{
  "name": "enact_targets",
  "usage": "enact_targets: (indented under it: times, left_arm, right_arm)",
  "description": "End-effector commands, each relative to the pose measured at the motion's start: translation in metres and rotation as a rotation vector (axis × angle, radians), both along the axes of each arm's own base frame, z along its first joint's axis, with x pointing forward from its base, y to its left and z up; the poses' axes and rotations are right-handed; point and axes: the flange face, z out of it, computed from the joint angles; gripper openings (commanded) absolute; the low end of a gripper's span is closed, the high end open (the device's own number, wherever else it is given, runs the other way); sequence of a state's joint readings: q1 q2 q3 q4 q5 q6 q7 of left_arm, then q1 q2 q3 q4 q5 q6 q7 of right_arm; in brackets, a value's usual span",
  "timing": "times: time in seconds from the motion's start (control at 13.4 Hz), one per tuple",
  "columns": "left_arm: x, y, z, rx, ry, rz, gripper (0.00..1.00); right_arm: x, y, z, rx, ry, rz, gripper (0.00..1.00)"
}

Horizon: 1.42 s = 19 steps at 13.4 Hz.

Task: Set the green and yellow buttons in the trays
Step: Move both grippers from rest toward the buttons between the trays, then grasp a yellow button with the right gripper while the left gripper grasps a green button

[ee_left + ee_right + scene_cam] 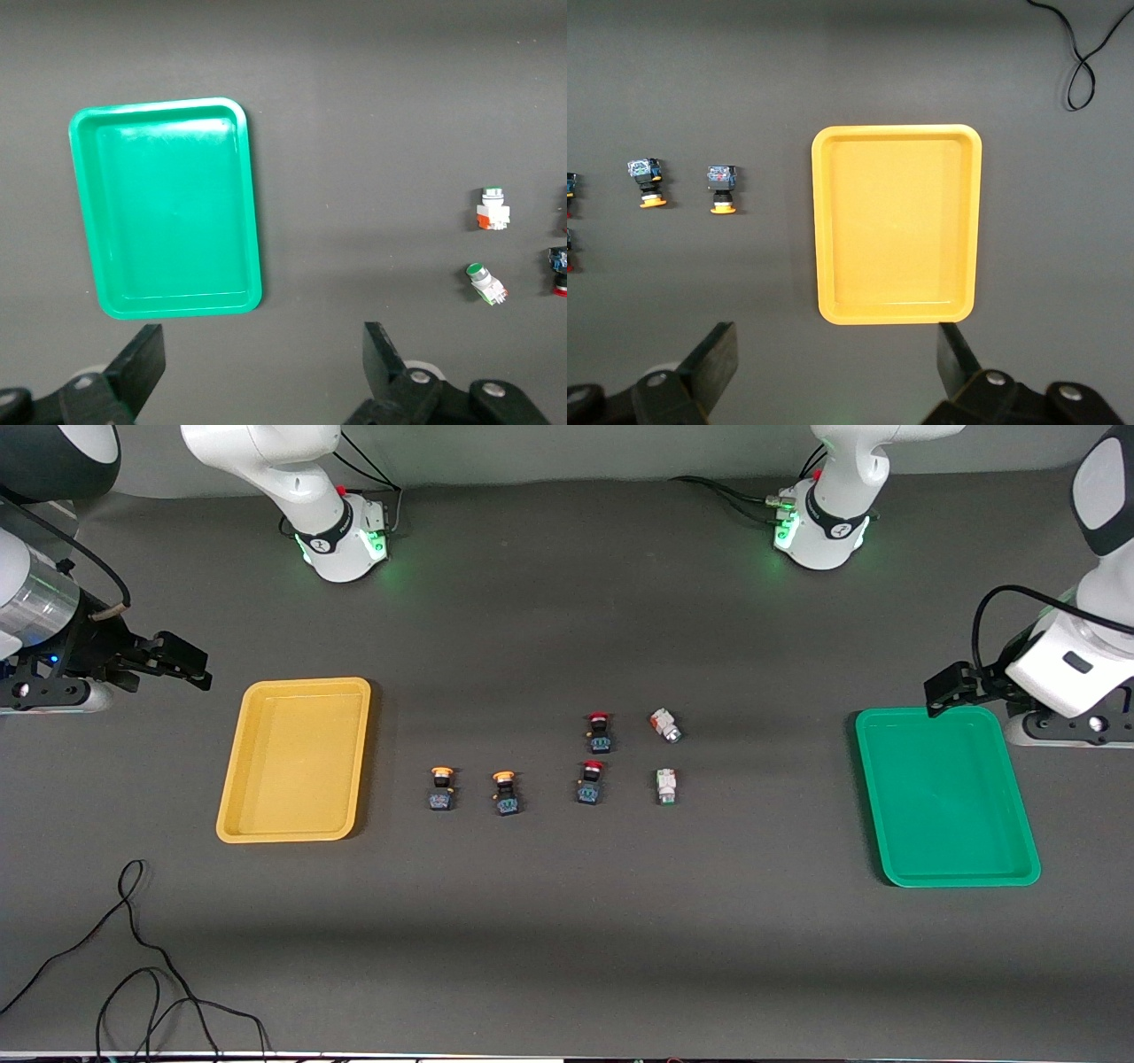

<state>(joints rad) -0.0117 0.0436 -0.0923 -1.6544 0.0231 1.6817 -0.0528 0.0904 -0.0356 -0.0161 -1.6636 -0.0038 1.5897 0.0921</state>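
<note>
Nothing picked yet; both trays empty, all buttons on the bench.

I see the left tool (257, 372) over the bench beside the green tray (873, 797) and the right tool (833, 372) beside the yellow tray (232, 779), each with fingers apart. The yellow buttons (442, 788) and whitish buttons (666, 786) lie between the trays. They look small, light, rigid; I would grip the square body, not the smooth round cap.

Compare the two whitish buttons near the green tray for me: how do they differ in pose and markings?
The farther whitish button lies slanted on the table and shows an orange mark; the nearer whitish button lies straight, with green marks. In the left wrist view, the nearer one shows a green cap face, and the farther one's cap looks green too. Both are whitish-bodied, outside the green tray.
</note>
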Motion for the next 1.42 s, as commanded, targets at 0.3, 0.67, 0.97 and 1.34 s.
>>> enact_targets:
  times: [0.3, 0.67, 0.97, 1.34]
  left_arm:
    - [-0.015, -0.072, -0.006, 0.002, 0.019, 0.027, 0.99]
    - [-0.057, -0.189, -0.025, 0.02, 0.023, 0.229, 0.98]
    - [-0.103, -0.28, -0.06, -0.012, -0.026, 0.38, 0.98]
    - [-0.13, -0.305, -0.111, -0.016, -0.028, 0.413, 0.98]
  right_arm:
    - [0.0, 0.005, 0.0, 0.024, 0.002, 0.007, 1.0]
    - [-0.003, 0.05, 0.002, 0.054, 0.001, -0.076, 1.0]
    - [0.001, 0.119, -0.024, 0.043, 0.015, -0.144, 1.0]
    - [0.017, 0.175, -0.092, 0.044, 0.054, -0.117, 1.0]
